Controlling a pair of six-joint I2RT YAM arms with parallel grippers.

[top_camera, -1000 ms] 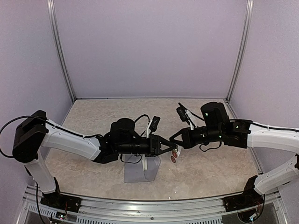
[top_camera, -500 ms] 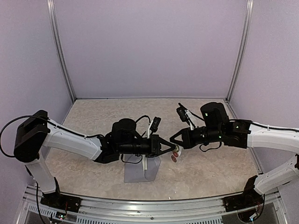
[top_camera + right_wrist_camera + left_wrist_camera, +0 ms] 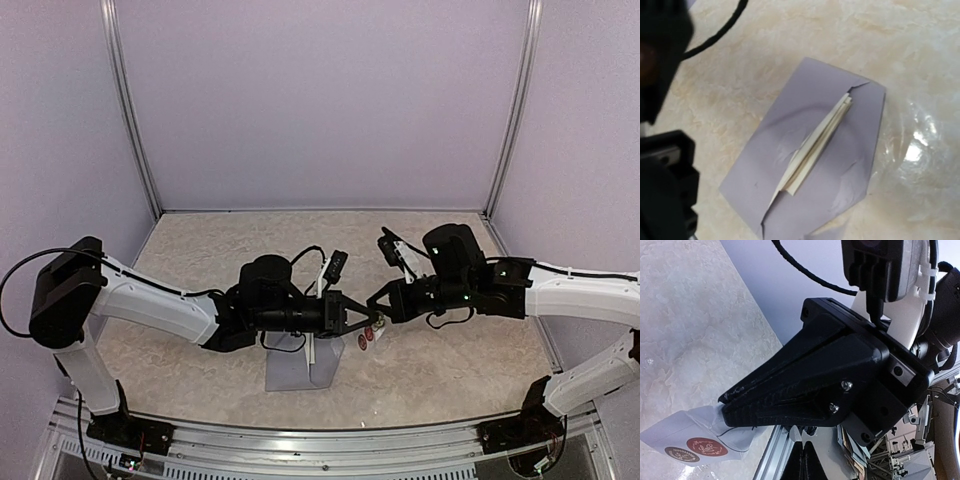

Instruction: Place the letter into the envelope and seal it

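No legible text, even on sticker strip (image 3: pixel 700 437)

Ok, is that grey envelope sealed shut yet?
No, the flaps of the envelope stand apart, and the edges of the folded letter show through the gap between them.

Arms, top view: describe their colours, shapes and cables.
The left arm and right arm have white shells with black joints and wrists. Their jaws are black tapering wedges. Black cables loop at the left shoulder and both wrists.

left arm (image 3: pixel 160 305), right arm (image 3: pixel 570 290) block centre
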